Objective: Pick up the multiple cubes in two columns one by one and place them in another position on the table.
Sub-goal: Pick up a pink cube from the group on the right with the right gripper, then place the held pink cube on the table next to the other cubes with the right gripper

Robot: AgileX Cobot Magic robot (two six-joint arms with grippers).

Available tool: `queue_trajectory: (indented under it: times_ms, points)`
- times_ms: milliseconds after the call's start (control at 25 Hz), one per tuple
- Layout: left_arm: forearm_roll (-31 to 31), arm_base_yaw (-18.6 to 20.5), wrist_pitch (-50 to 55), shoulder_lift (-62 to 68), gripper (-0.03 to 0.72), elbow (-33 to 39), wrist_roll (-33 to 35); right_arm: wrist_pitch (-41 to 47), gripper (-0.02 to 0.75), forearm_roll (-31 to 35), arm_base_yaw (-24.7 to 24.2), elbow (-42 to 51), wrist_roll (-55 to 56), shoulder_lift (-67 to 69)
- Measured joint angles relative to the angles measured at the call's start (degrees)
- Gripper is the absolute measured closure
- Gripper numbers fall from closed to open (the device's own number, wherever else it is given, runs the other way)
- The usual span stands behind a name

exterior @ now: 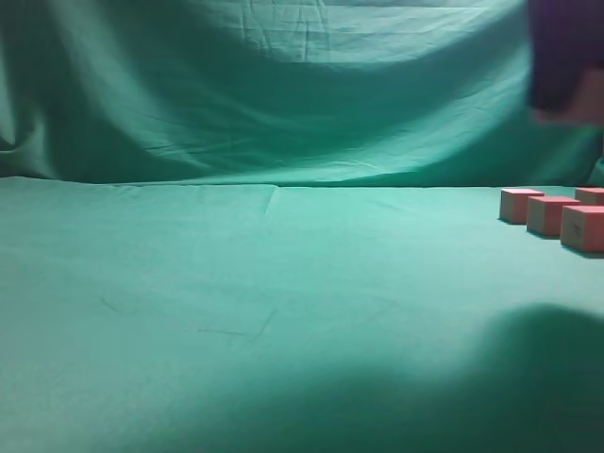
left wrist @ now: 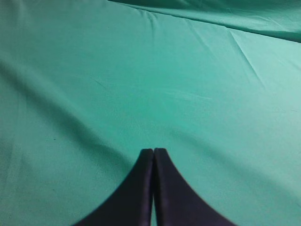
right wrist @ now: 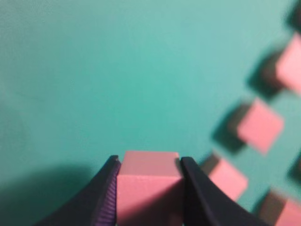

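My right gripper point(right wrist: 149, 162) is shut on one pinkish-red cube point(right wrist: 149, 188) and holds it high above the green table point(right wrist: 94, 70). In the exterior view it is a dark blur at the top right point(exterior: 566, 66), with the cube's pink edge point(exterior: 585, 106) below it. Several more cubes lie on the cloth at the far right point(exterior: 552, 215); in the right wrist view they sit to the right of the held cube point(right wrist: 259, 125). My left gripper point(left wrist: 154, 151) is shut and empty over bare cloth; it does not show in the exterior view.
The green cloth backdrop point(exterior: 283, 85) hangs behind the table point(exterior: 236, 302). A dark shadow point(exterior: 528, 377) lies on the cloth at the front right. Faint wrinkles run across the cloth in the left wrist view point(left wrist: 244, 52).
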Motion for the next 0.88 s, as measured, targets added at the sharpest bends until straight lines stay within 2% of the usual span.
queue_trajectory:
  times_ms: [240,600,880]
  points:
    - [0.00,0.00,0.00,0.00,0.688,0.00,0.00,2.07,0.462,0.00,5.09,-12.83,-6.81,10.01]
    - [0.00,0.00,0.00,0.00,0.688,0.00,0.00,7.06,0.462,-0.35,5.52,-31.46,-11.25,28.10]
    - [0.00,0.00,0.00,0.00,0.688,0.00,0.00,7.39,0.462,-0.47,5.52,-36.69,-11.71,34.98]
